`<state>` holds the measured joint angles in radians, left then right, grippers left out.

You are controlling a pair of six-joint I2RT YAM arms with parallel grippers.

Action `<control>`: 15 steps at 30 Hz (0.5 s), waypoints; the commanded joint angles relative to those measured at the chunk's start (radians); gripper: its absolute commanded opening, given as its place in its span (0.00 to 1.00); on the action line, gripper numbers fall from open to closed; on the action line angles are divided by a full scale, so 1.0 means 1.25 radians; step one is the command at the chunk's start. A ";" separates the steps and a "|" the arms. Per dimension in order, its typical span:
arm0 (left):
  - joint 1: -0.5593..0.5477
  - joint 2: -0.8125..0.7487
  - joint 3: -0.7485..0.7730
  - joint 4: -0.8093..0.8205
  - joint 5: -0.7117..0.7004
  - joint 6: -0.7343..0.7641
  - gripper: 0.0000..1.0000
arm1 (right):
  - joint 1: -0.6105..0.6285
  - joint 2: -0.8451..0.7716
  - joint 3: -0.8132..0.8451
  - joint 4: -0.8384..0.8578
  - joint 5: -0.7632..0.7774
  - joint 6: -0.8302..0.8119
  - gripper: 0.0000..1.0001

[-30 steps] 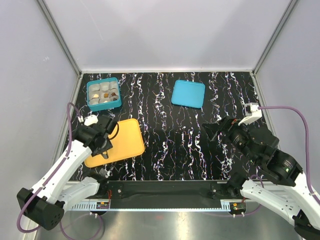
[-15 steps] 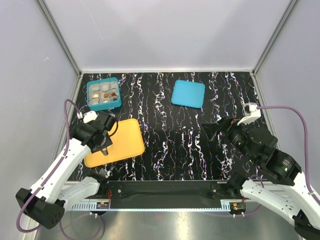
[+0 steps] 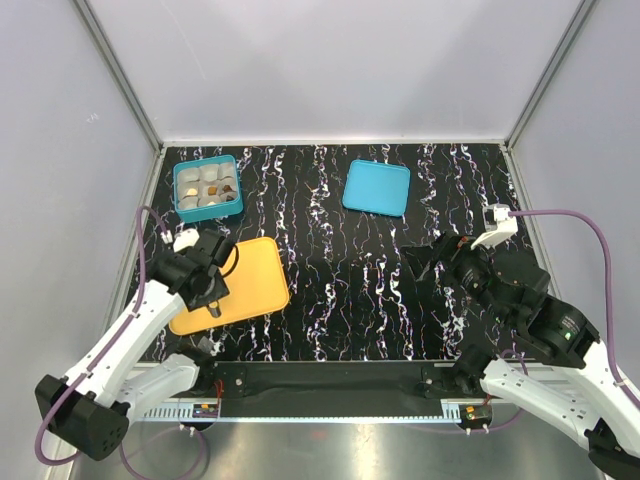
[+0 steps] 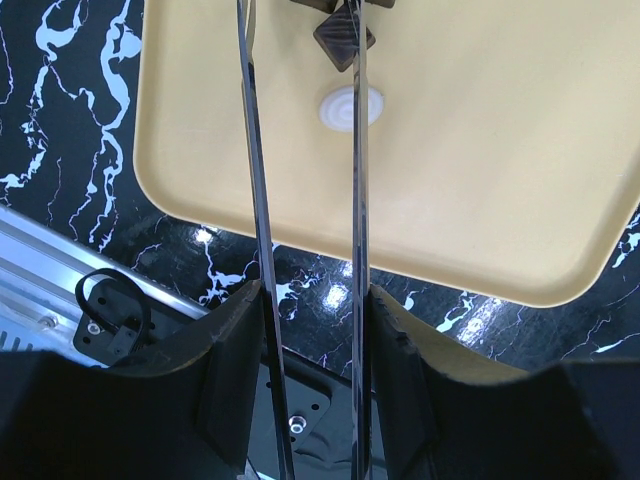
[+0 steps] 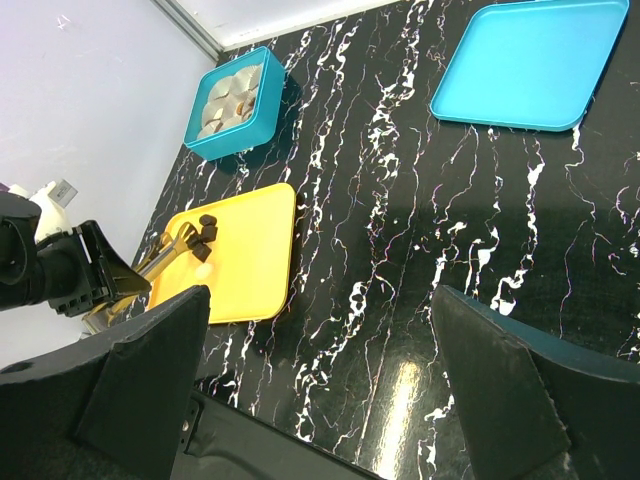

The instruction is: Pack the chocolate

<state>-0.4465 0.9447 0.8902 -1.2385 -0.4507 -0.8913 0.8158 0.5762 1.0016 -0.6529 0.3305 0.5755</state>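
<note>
My left gripper (image 4: pixel 308 300) is shut on a pair of metal tongs (image 4: pixel 256 180), whose two thin blades run forward over the orange tray (image 4: pixel 480 150). A dark chocolate (image 4: pixel 343 38) lies at the right blade, near its tip. A cream-white round piece (image 4: pixel 349 106) lies on the tray just under that blade. From above, the left gripper (image 3: pixel 208 290) hangs over the tray's (image 3: pixel 255 275) left part. The right wrist view shows a small cluster of dark pieces (image 5: pixel 205 232) by the tongs (image 5: pixel 170 250). My right gripper (image 5: pixel 320 300) stands open, holding nothing, over the marble right of the tray.
A teal box (image 3: pixel 207 187) with pale compartments, some holding pieces, sits at the back left beyond the tray. The flat teal lid (image 3: pixel 377 187) lies at the back centre. Metal frame posts and grey walls close the table's sides. The base rail runs along the near edge.
The left gripper with the tongs drifted a little up and left, then came back over the tray's left part. The right gripper shifted slightly and stayed open.
</note>
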 commanded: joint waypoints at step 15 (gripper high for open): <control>0.063 0.010 -0.010 0.064 0.051 0.043 0.47 | -0.003 -0.007 0.000 0.031 0.012 -0.011 1.00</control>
<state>-0.3733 0.9577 0.8757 -1.1950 -0.4095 -0.8600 0.8158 0.5758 1.0016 -0.6525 0.3309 0.5758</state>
